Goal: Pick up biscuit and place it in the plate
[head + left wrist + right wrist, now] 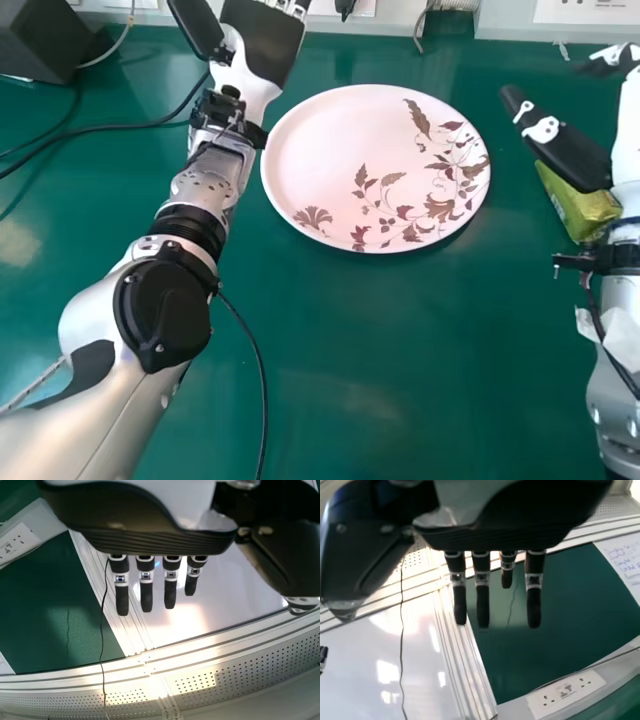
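We see the biscuit [580,208] in its yellow-green wrapper on the green table [340,370], at the head view's right, partly hidden by the right hand [565,150], whose fingers are released and straight, though we cannot tell whether it touches the wrapper. Between the two arms, we have the round plate [335,150], brown and reddish leaves printed across its pale surface, with the left hand [262,42] beyond its left side, fingers also extended. Farther left, our table holds a black cable [100,128] and a dark box [38,40] near the back edge.
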Controlling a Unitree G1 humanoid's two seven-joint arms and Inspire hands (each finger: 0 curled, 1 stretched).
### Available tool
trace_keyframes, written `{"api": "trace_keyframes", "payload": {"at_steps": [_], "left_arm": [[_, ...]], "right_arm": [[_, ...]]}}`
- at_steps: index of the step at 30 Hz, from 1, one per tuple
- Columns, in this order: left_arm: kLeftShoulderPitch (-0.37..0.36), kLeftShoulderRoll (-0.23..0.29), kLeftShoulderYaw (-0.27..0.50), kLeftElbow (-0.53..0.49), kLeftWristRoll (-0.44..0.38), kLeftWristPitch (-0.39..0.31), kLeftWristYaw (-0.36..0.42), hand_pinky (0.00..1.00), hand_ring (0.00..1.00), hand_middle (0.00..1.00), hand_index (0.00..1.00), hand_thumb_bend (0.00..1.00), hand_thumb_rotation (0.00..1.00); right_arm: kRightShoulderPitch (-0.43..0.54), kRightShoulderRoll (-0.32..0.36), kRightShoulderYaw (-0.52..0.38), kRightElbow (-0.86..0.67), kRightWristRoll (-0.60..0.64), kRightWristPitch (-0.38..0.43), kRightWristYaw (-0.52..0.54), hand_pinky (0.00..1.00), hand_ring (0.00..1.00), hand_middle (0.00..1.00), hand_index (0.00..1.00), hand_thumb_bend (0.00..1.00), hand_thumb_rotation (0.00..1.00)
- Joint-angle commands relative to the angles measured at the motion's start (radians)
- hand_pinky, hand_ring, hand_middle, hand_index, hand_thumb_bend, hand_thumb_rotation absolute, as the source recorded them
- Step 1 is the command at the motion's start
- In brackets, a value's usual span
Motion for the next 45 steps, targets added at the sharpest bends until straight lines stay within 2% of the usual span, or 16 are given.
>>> {"api": "trace_keyframes", "payload": {"at_steps": [1,4,7,22,26,31,40,45], "left_arm": [[-0.016,-0.003,-0.018,-0.004,0.010,-0.012,-0.005,0.80,0.90,0.93,1.00,0.95,0.60],[-0.015,-0.003,-0.024,-0.005,0.011,-0.022,-0.009,0.82,0.90,0.94,1.00,0.96,0.60],[-0.016,-0.003,-0.024,-0.004,0.005,-0.019,-0.005,0.82,0.90,0.95,1.00,0.96,0.59],[-0.017,-0.004,-0.031,-0.006,0.002,-0.019,-0.012,0.86,0.92,0.96,0.98,0.96,0.57],[-0.018,-0.003,-0.031,-0.006,0.001,-0.018,-0.011,0.87,0.92,0.96,0.98,0.95,0.55],[-0.019,0.000,-0.029,-0.005,0.000,-0.018,0.000,0.88,0.91,0.96,0.98,0.95,0.55],[-0.019,0.007,-0.023,-0.001,-0.006,-0.003,0.012,0.88,0.91,0.96,0.98,0.94,0.56],[-0.018,0.006,-0.029,-0.003,-0.001,-0.011,0.017,0.87,0.90,0.96,0.98,0.94,0.54]], "right_arm": [[0.001,-0.009,0.005,-0.010,-0.016,0.011,0.008,0.54,0.70,0.74,0.75,1.00,0.74],[-0.001,-0.009,0.010,-0.013,-0.032,0.024,0.020,0.64,0.79,0.82,0.84,1.00,0.79],[-0.001,-0.012,0.015,-0.013,-0.049,0.034,0.032,0.70,0.86,0.89,0.88,1.00,0.81],[-0.001,-0.017,0.033,-0.019,-0.101,0.066,0.093,0.76,0.94,0.97,0.91,1.00,0.84],[-0.003,-0.019,0.036,-0.022,-0.112,0.074,0.116,0.75,0.94,0.97,0.91,1.00,0.81],[-0.008,-0.024,0.041,-0.026,-0.128,0.084,0.151,0.74,0.93,0.97,0.90,1.00,0.81],[-0.041,-0.030,0.048,-0.015,-0.161,0.109,0.206,0.72,0.89,0.92,0.87,1.00,0.80],[-0.054,-0.039,0.041,0.001,-0.162,0.121,0.230,0.69,0.87,0.89,0.84,1.00,0.81]]}}
